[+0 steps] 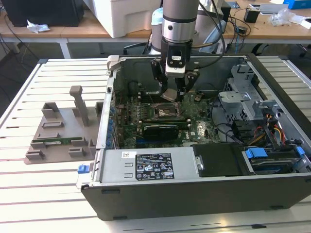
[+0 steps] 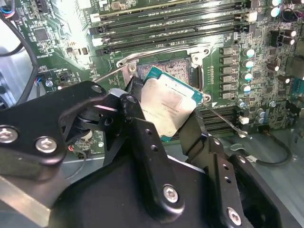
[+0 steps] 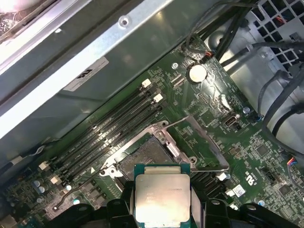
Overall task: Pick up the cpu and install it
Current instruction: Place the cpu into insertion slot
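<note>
My gripper [image 1: 172, 93] is shut on the cpu [image 2: 168, 107], a flat square chip with a silver top and a thin green rim. In both wrist views the black fingers [image 2: 142, 142] clamp its two opposite edges. I hold the cpu [image 3: 163, 194] a little above the motherboard, close over the open socket [image 3: 142, 159]. The socket's metal frame and lever [image 3: 204, 147] stand swung open. In the exterior view the cpu [image 1: 171, 94] hangs tilted between the fingers, just above the socket [image 1: 163, 111] inside the open computer case [image 1: 146, 167].
Memory slots [image 3: 114, 126] run beside the socket. Cables [image 3: 280, 95] and a drive cage [image 1: 243, 87] fill the case on the exterior view's right. A grey fixture [image 1: 60, 133] holding a green memory stick lies on the slatted table at the exterior view's left.
</note>
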Controlling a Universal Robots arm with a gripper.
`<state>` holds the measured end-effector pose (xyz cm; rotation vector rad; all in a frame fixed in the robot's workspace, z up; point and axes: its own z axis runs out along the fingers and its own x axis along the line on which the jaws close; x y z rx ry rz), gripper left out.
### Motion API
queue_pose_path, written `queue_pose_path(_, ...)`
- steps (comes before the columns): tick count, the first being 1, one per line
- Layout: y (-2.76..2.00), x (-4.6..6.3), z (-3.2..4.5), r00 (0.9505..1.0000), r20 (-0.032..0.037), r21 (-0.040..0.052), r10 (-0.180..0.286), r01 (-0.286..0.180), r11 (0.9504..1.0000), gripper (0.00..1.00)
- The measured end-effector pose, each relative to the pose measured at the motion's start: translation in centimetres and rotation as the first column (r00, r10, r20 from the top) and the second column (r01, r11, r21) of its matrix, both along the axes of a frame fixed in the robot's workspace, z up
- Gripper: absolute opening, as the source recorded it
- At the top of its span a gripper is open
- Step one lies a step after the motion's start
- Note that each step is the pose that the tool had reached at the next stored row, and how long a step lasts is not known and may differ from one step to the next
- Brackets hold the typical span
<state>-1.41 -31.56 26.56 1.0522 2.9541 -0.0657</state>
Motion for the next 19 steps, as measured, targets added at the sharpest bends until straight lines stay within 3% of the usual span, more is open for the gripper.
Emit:
queue_pose_path(7,0.0,0.0,0.0,0.9972,0.0002,-0.004,-0.074,0.074,0.9972,0.55)
queue_pose_path(19,0.0,0.0,0.0,0.9813,0.0005,-0.0069,-0.193,0.193,0.9812,0.55)
